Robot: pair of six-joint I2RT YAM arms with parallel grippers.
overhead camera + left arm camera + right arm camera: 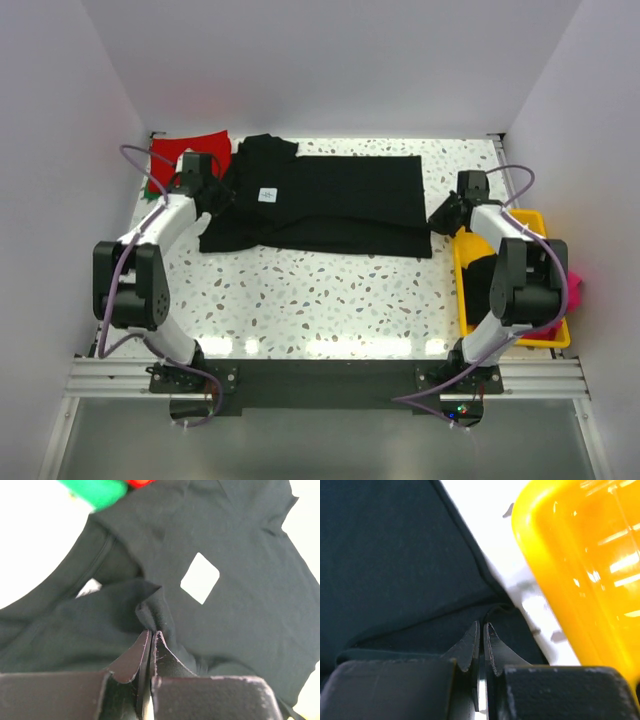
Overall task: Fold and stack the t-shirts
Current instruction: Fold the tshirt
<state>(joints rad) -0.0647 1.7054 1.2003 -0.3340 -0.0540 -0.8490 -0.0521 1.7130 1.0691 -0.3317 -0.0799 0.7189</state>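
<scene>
I see black shirt flat, just left of yellow tray, long axis running straight away from tray. Right gripper pinches hem corner beside tray. Left gripper pinches fold at collar end farthest from tray, near label.

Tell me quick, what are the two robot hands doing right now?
Left gripper: closed, pinching the black t-shirt.
Right gripper: closed, pinching the same shirt's edge.

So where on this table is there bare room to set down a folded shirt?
The widest bare patch is the table strip between the black t-shirt and the near edge. A smaller patch sits in the far-right corner. Crowded: far-left corner with the red t-shirt, right edge with the yellow tray.
</scene>
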